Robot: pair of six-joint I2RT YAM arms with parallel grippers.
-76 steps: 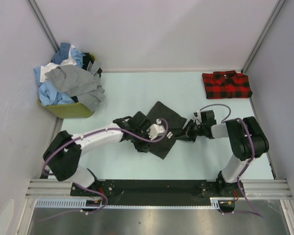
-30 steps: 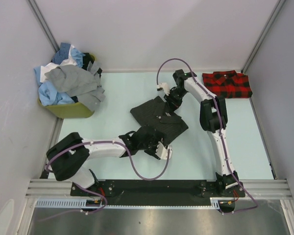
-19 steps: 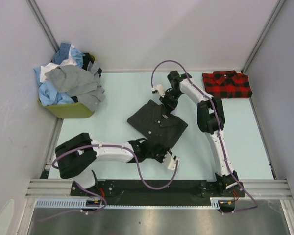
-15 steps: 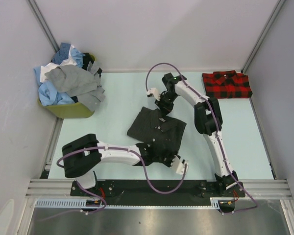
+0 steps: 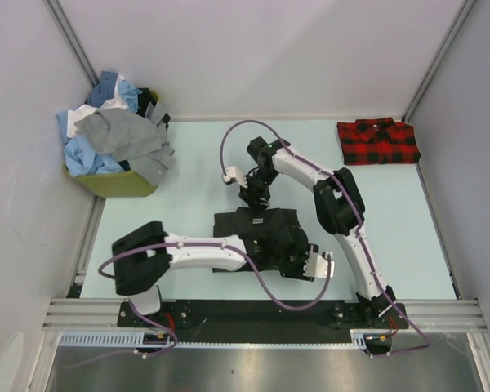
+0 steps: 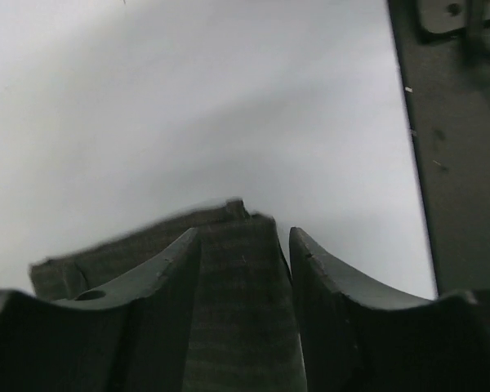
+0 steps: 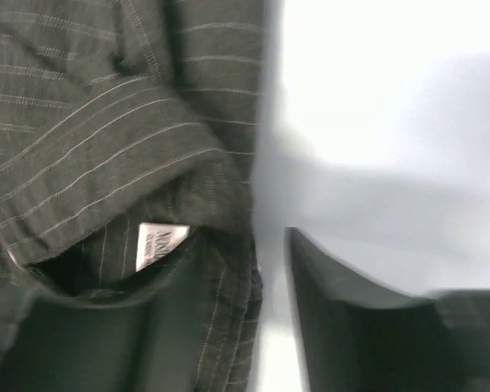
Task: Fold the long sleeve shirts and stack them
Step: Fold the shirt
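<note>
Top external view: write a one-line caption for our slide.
Left claw and right claw at edges of the folded charcoal shirt; plaid shirt lies folded far right.

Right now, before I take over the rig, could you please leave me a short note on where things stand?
Left tool: open at the near right corner of the charcoal pinstripe shirt, with cloth lying between its fingers.
Right tool: open at that shirt's collar, on its far edge.
Things: the charcoal shirt lies folded mid-table. The red plaid shirt lies folded in the far right corner. The other shirts are heaped in the green basket, far left.
Done: two shirts folded.
Left: stack the charcoal shirt on the plaid one, then fold and stack the basket's shirts.
</note>
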